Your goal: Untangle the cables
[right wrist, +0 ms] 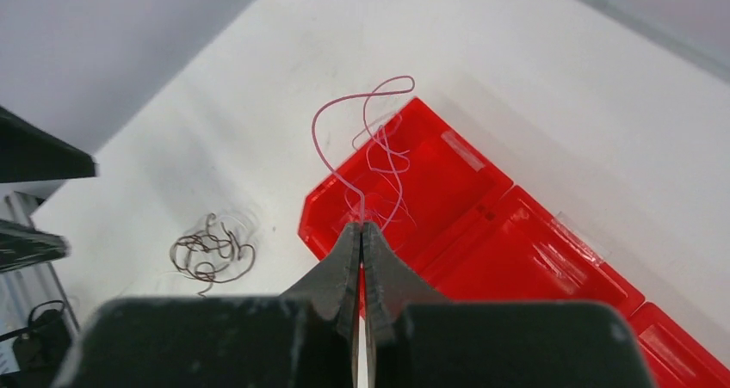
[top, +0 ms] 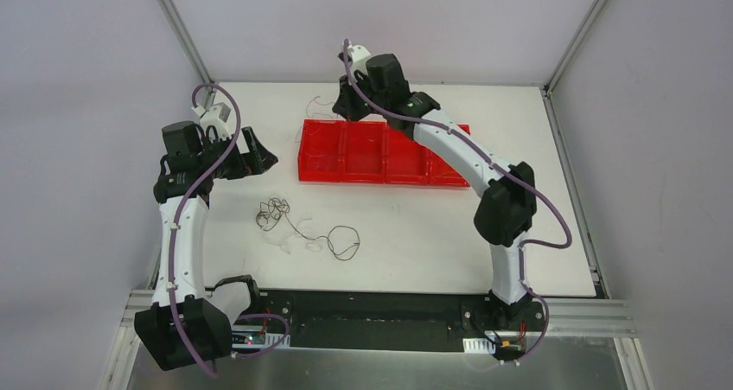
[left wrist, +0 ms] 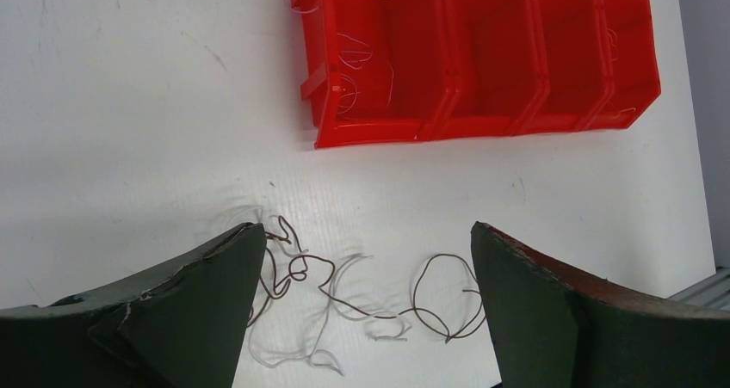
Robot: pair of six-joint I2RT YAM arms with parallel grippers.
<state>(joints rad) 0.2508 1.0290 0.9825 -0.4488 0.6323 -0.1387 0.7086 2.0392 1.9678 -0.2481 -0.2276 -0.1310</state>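
Right fingers (right wrist: 343,272) pressed together, pinching a thin pink wire (right wrist: 320,126) that loops up over the red tray (right wrist: 482,233) at frame centre. Left fingers (left wrist: 207,302) spread wide above the tangle (left wrist: 293,272) of dark and white wires on the worktop (left wrist: 129,130), lower centre

**Three Views, One Tabletop**

The top camera sits high behind the arm bases, looking down and forward over the whole white table (top: 415,234) — the widest and farthest view. The left wrist camera looks out from behind the left claw (left wrist: 366,233), between its spread fingers. It faces down at the dark cable tangle (left wrist: 293,272) just beyond the tips, with the red bins (left wrist: 482,61) farther ahead. The right wrist camera rides close over the right claw (right wrist: 360,226), whose pressed-together tips pinch a pink wire (right wrist: 315,138). Here the bins lie just past the tips — the tangle off to one side. Bins and tangle show in all three views.
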